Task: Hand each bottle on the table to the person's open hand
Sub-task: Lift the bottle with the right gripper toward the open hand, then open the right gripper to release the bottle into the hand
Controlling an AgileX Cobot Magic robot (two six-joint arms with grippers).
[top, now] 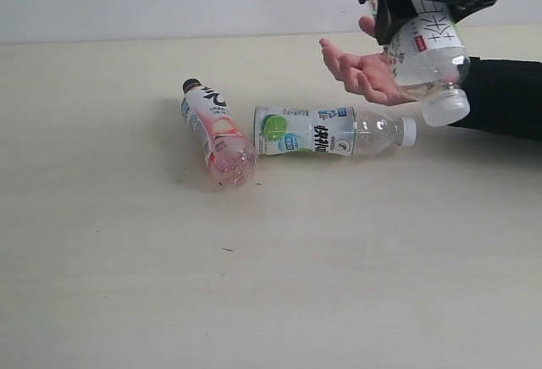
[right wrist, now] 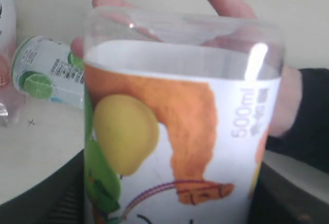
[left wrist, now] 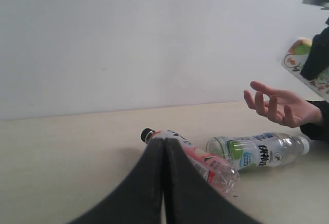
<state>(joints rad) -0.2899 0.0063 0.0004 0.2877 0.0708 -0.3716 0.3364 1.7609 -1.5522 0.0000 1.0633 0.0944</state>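
Cap-down fruit bottle clamped between right jaws, over open hand; left jaws pressed together, empty.

The pink black-capped bottle and lime-label bottle lie on their sides mid-frame on the pale table, while the fruit-label bottle hangs cap-down by the open hand, upper right.

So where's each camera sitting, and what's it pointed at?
Exterior view: off the arms, above the table, facing the right gripper holding the fruit bottle at the person's hand.
Left wrist view: low over the table, behind the shut left gripper, facing the pink bottle.
Right wrist view: close up on the fruit bottle between dark gripper fingers.
All share the lime bottle.
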